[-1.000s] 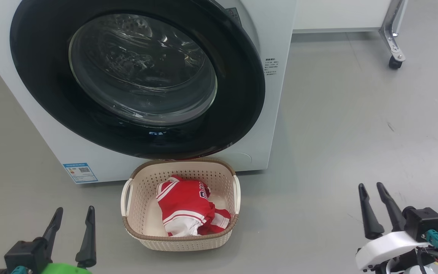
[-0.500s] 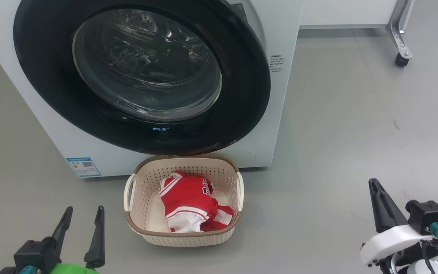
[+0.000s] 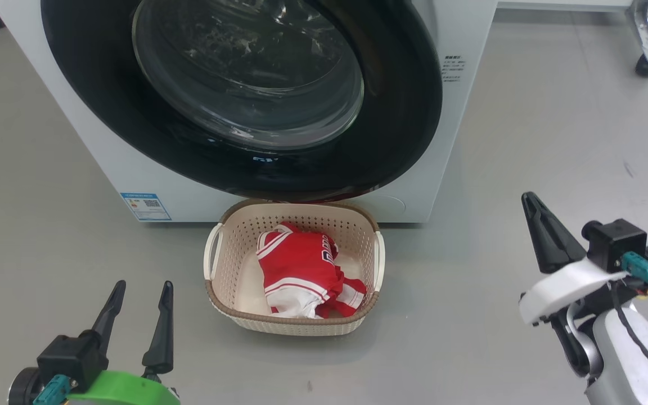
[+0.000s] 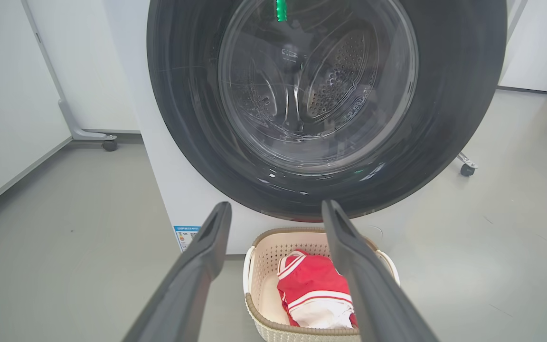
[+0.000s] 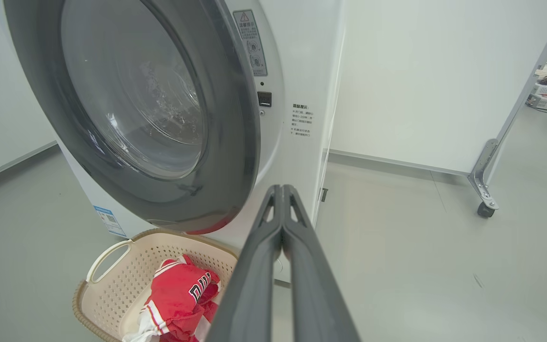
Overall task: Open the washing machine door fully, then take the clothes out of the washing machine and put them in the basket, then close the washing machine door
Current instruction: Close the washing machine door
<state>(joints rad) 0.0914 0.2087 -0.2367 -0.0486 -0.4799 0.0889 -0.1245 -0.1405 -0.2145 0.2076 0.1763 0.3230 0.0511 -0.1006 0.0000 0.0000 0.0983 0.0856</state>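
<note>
The washing machine point(image 3: 470, 112) stands ahead, its round black washing machine door point(image 3: 245, 95) swung across the drum opening, with the steel drum showing through the glass point(image 4: 316, 85). In the right wrist view the door's right edge point(image 5: 247, 142) stands a little off the white front. The basket point(image 3: 293, 327) sits on the floor below the door, with the red and white clothes point(image 3: 301, 270) in it. My left gripper point(image 3: 143, 286) is open and empty, to the basket's lower left. My right gripper point(image 3: 529, 199) is shut on nothing, off to the basket's right, well apart.
Grey floor lies all around the basket. A white panel on a castor point(image 3: 644, 64) stands at the back right, and another castor point(image 4: 109, 144) stands to the machine's left. A blue sticker point(image 3: 145, 206) marks the machine's lower left corner.
My right gripper's fingers have come together from open. The head camera has shifted, so the machine and basket sit further right in the picture. The right gripper now stands higher in the view.
</note>
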